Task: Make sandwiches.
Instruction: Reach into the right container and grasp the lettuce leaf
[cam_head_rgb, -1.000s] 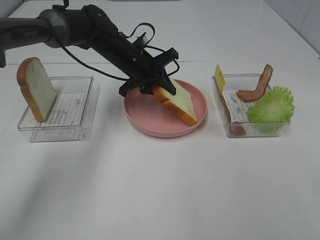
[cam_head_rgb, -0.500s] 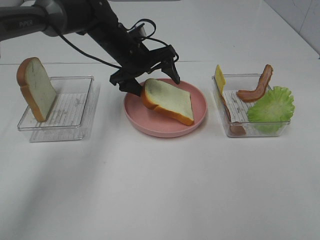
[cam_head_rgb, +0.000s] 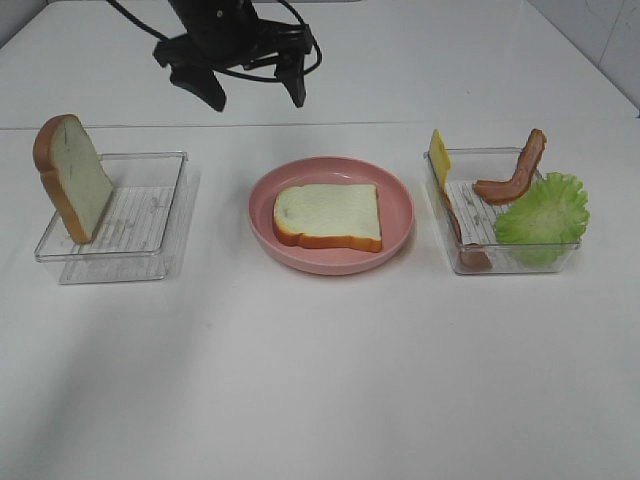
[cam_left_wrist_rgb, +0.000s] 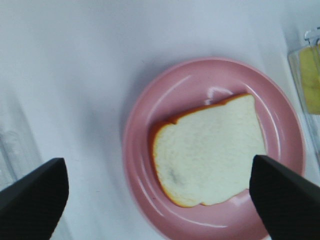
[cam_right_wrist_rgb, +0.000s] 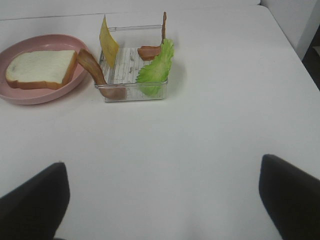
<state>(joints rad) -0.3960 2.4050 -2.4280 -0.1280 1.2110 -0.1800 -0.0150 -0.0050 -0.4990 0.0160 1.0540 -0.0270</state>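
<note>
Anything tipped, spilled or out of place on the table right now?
Nothing spilled. The bread slice on the plate lies flat. The other bread slice stands on edge at the left tray's end, and one bacon strip arches over the right tray's wall.

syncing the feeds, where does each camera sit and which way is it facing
Exterior high: mounted high, looking down over the table; the open left gripper shows at the top edge.
Left wrist: on the left arm, facing straight down at the bread slice on the pink plate; both fingers show.
Right wrist: on the right arm, looking along the table at the ingredient tray; the open right gripper shows.
Shared: all three show pink plate and bread slice.
</note>
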